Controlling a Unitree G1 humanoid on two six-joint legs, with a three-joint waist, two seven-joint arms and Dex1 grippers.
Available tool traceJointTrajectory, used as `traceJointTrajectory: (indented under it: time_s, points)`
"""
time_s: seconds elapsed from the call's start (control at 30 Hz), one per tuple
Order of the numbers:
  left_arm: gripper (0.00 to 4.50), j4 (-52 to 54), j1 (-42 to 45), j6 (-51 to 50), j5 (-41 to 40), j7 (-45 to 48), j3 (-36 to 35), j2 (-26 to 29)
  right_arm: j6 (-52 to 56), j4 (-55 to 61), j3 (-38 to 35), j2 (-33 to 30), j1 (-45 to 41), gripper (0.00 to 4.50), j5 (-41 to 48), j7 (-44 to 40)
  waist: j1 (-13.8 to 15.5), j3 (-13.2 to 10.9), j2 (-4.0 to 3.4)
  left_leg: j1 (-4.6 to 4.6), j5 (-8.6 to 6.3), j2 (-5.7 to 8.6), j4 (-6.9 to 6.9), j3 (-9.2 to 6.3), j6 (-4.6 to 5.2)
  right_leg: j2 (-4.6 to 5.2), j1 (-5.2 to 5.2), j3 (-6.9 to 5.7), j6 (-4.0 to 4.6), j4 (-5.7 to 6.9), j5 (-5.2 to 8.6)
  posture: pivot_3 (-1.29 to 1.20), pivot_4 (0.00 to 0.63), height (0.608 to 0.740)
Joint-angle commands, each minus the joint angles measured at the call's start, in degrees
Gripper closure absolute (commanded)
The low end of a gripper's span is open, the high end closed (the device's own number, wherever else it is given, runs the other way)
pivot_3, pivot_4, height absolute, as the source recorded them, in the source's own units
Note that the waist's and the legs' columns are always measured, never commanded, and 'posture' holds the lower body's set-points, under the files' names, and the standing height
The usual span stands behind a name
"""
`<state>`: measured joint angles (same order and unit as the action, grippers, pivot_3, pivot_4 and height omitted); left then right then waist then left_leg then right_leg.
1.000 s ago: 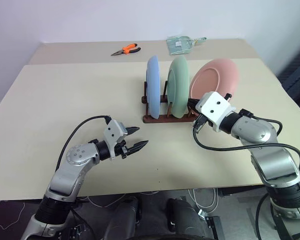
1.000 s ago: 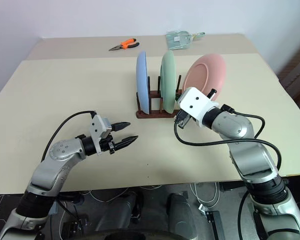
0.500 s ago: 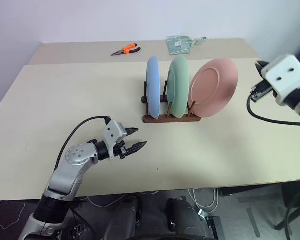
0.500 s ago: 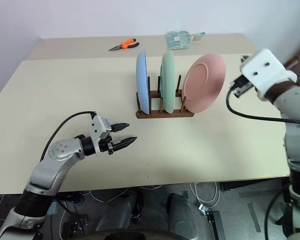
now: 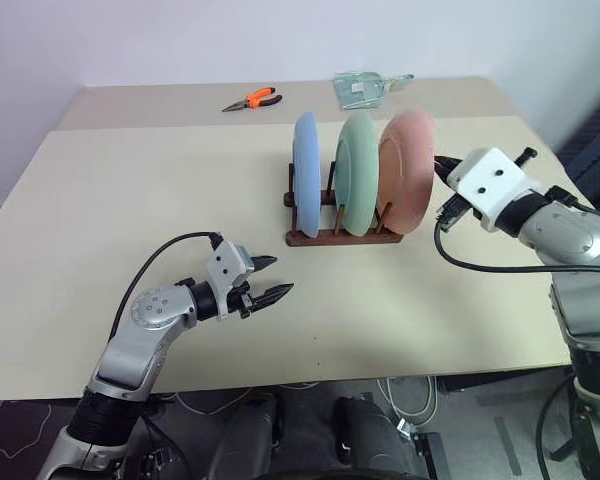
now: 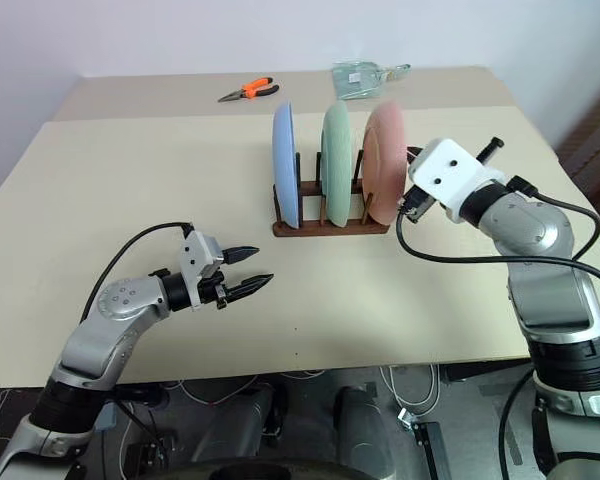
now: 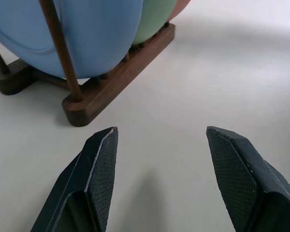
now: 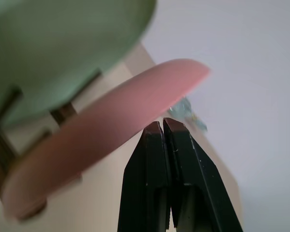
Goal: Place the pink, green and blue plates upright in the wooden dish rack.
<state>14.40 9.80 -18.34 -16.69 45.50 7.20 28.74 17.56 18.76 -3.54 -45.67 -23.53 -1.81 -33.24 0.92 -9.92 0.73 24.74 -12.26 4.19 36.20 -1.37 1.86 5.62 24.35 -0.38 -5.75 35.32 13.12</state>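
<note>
The wooden dish rack (image 5: pixel 342 236) sits a little right of the middle of my view on a pale beige table (image 5: pixel 130 220), with a white wall behind. Its long axis runs left to right across my view, pegs straight up. I see all three plates standing in it on edge, faces square to that axis: the blue plate (image 5: pixel 305 172) at the left end, the green plate (image 5: pixel 358 170) in the middle, the pink plate (image 5: pixel 404 170) at the right end. On the far strip of table lie orange-handled pliers (image 5: pixel 252 99) and a clear green dustpan. My left gripper (image 5: pixel 276 277) hovers low over the table in front of the rack, well apart from it, fingers spread and holding nothing. My right gripper (image 8: pixel 163 126) is pressed together, empty, its tips at the pink plate's rim; I cannot tell whether they touch.
</note>
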Motion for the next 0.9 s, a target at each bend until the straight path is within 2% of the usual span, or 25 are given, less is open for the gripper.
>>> traceJointTrajectory:
  time_s: [0.03,0.2,0.5,0.9]
  points:
    - [1.52,2.42,0.21,0.24,0.11,-0.50,-0.26,0.03,-0.63,0.71,-2.04,-0.82,0.02,4.45,-0.77,0.40,-0.11,0.00,0.00,0.00,0.00,0.00,0.00,0.00,0.00,0.00,0.00,0.00,0.00,0.00,0.00,0.00,0.150,0.719]
    - [1.52,0.47,0.87,0.94,1.34,-2.32,-1.25,-0.15,-2.13,-4.95,-7.45,-2.96,5.56,4.45,-2.22,2.08,0.06,0.00,0.00,0.00,0.00,0.00,0.01,0.00,0.00,0.00,0.00,0.00,0.00,0.01,0.00,0.00,0.150,0.719]
    - [1.52,-10.48,0.89,6.87,4.22,-5.61,-10.48,4.95,-9.47,-12.50,-17.46,-0.41,15.20,4.45,6.46,-0.97,-0.41,0.02,-0.05,-0.10,0.01,-0.01,-0.03,0.04,0.00,-0.06,0.02,0.04,-0.03,0.16,-0.02,0.00,0.150,0.719]
    - [1.52,-13.50,-0.75,9.83,4.90,-7.69,-14.21,5.71,-5.59,-15.11,-15.37,2.89,14.39,4.45,14.07,-4.63,-0.17,0.03,-0.06,-0.11,-0.01,-0.01,0.01,0.04,-0.01,0.01,-0.03,0.05,-0.02,0.15,-0.01,0.00,0.150,0.719]
